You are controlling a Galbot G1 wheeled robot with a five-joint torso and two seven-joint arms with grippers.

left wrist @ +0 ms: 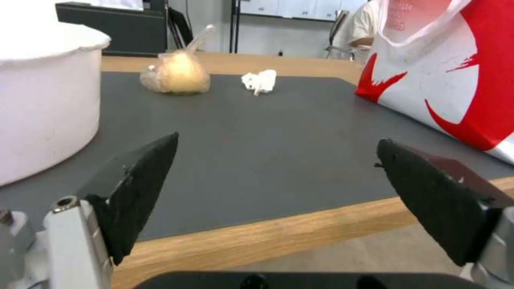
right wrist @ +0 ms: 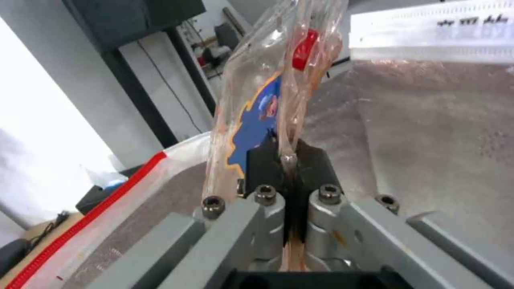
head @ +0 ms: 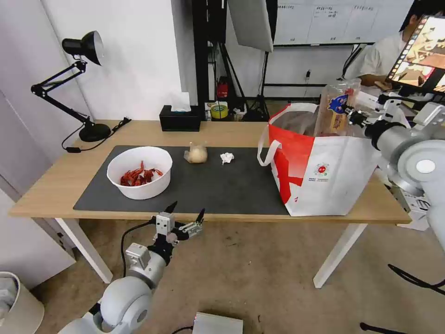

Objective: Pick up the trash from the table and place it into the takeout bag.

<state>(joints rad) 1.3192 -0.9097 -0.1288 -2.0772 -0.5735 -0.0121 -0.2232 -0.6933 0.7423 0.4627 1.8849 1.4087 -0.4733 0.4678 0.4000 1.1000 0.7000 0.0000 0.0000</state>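
Right gripper (head: 351, 114) fingers clamp the clear tray (head: 337, 109) over the takeout bag (head: 324, 171); left gripper (head: 186, 213) fingers spread at the table edge (head: 232, 216).

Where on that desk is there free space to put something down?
The dark mat is bare between the white bowl and the takeout bag, in front of the small bag and tissue. The bare wood left of the bowl is free too. The lamp crowds the back-left corner.

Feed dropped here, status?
Right gripper shut on plastic tray, over takeout bag. Left gripper open, at table edge. Bowl, small bag, tissue remain.
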